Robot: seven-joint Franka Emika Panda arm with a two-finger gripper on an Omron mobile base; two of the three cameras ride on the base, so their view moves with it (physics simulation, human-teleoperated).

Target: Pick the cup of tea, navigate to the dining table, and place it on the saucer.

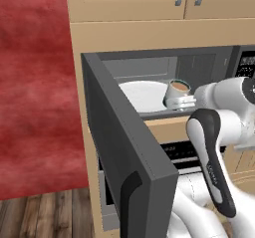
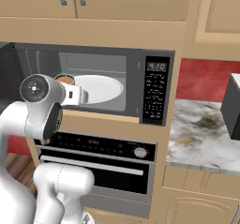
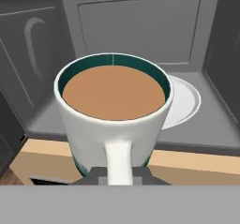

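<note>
Gripper clamped on cup of tea handle, apparently at microwave mouth

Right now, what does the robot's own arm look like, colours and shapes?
A glossy white arm of rounded, tube-like segments, with a dark grey-black band running along one link and a round dark cap with a small silver centre at one joint. The fingers are small, dark grey and blocky.

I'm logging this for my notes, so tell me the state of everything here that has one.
microwave door: swung wide open.
cup of tea: upright, full, held by its handle at the microwave's mouth.
gripper: shut on the cup's handle.
white plate: lying flat inside the microwave.
oven door: closed.
</note>
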